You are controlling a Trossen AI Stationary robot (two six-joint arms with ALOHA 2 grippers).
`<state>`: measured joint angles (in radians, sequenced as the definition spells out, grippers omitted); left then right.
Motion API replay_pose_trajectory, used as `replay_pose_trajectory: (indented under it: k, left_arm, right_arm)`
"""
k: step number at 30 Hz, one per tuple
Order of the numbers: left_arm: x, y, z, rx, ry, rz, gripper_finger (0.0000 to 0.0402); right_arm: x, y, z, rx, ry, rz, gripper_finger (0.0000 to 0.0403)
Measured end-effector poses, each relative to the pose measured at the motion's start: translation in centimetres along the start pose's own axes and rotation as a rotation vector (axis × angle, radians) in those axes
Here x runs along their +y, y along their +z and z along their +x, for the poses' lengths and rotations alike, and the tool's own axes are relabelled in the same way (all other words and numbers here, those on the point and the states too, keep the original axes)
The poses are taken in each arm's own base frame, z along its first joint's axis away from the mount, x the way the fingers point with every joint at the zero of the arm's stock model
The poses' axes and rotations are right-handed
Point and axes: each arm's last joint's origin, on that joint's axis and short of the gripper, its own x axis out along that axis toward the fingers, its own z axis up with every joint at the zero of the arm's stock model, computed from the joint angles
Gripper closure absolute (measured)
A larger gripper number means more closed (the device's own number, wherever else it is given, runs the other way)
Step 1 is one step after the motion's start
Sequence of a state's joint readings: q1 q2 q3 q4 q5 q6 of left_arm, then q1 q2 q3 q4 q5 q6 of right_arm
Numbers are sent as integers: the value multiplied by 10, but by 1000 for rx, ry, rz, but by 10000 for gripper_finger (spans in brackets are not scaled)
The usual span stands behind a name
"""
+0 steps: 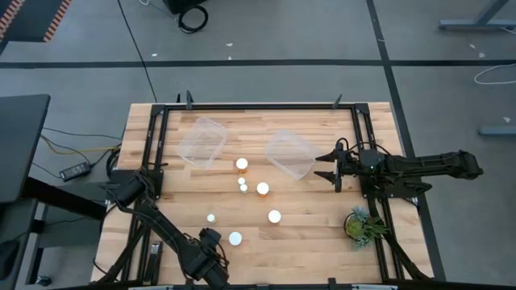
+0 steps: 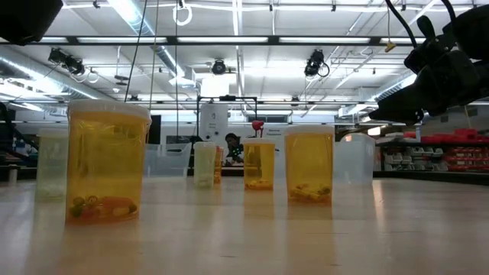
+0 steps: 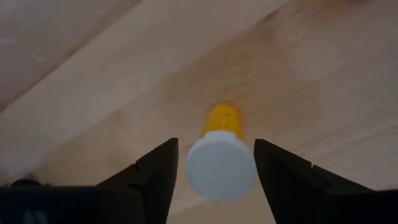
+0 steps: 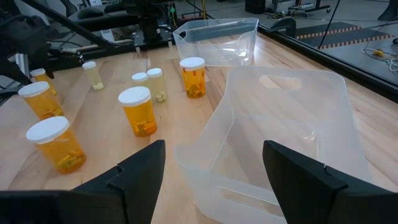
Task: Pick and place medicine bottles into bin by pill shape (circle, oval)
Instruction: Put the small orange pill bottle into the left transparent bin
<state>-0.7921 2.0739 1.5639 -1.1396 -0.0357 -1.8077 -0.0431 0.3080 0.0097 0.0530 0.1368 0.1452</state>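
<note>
Eight pill bottles with white caps stand upright on their bases on the wooden table. The nearest bottle is outside the low view. My left gripper hangs open above it, near the table's front edge. In the left wrist view its fingers stand on either side of the bottle's white cap without touching it. My right gripper is open and empty, level beside the right clear bin and pointing at it. The right wrist view shows this gripper and bin.
A second clear bin sits at the far left. The other bottles and two small ones stand mid-table. A green potted plant is at the right. Black frame rails border the table.
</note>
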Motion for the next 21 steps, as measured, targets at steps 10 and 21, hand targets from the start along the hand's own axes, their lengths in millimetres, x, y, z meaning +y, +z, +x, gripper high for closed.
replay_pose_trajectory:
  k: [10, 21]
  left_arm:
    - [-2, 2, 0, -2, -16, -12, 216]
    - [-2, 2, 0, -1, -16, -9, 260]
  right_arm:
    - [0, 0, 0, -1, 0, 0, 127]
    - [0, 0, 0, -1, 0, 0, 127]
